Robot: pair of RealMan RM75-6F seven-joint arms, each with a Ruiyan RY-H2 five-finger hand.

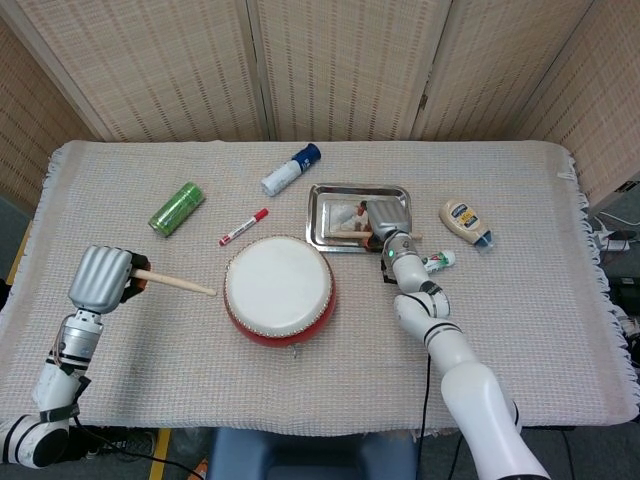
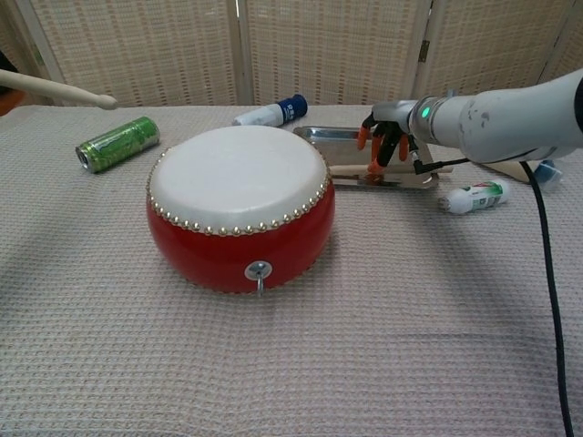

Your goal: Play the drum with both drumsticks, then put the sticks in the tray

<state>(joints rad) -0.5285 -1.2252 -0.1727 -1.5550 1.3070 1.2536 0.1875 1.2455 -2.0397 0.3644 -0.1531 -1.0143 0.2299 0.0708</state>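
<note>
Over the tray [image 1: 325, 203], the right robot hand [image 1: 388, 219] is spreading its fingers, one drumstick [image 1: 352, 234] lying inside; the left robot hand [image 1: 100, 278] is gripping the other drumstick [image 1: 178, 284] by its butt, light, stiff, likely roll-prone.

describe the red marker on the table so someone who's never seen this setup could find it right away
Start at the red drum in the middle of the cloth-covered table. Just beyond its far left rim, between the green can and the metal tray, lies the marker, flat and slanted. It is the thinnest item there, white-bodied with a red cap, unlike the thicker blue-capped white bottle behind it.
</note>
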